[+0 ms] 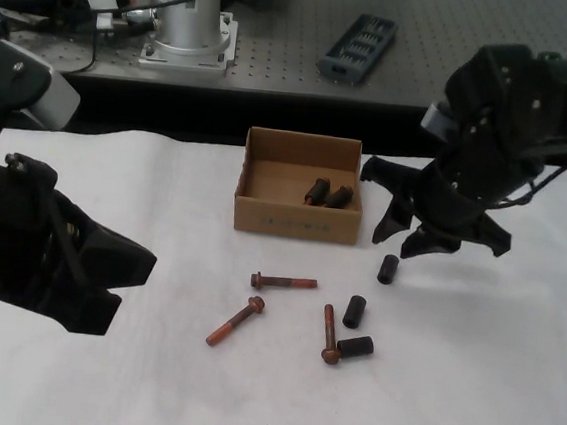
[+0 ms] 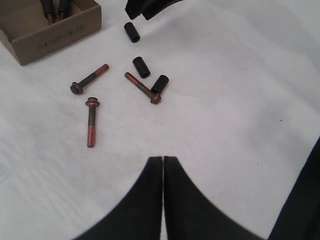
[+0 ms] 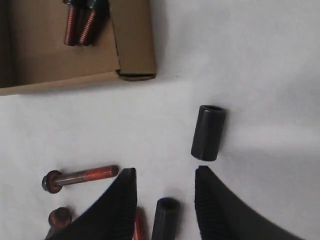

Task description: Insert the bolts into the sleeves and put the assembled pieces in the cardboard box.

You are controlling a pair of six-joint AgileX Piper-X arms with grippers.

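Observation:
The cardboard box (image 1: 296, 216) stands mid-bench with two assembled pieces (image 1: 327, 193) inside. In front of it on the white cloth lie three copper-coloured bolts (image 1: 284, 282) (image 1: 235, 321) (image 1: 329, 332) and three black sleeves (image 1: 388, 269) (image 1: 354, 311) (image 1: 355, 347). My right gripper (image 1: 398, 246) hangs open just above the farthest sleeve (image 3: 208, 132), which lies just beyond one fingertip (image 3: 200, 172); a second sleeve (image 3: 165, 217) shows between the fingers. My left gripper (image 2: 163, 159) is shut on nothing, high at the left, well short of the nearest bolt (image 2: 92, 122).
White cloth covers the bench, with free room to the left, right and front of the parts. Behind the cloth a perforated table holds a metal column (image 1: 188, 7) with cables and a dark ribbed block (image 1: 357, 44).

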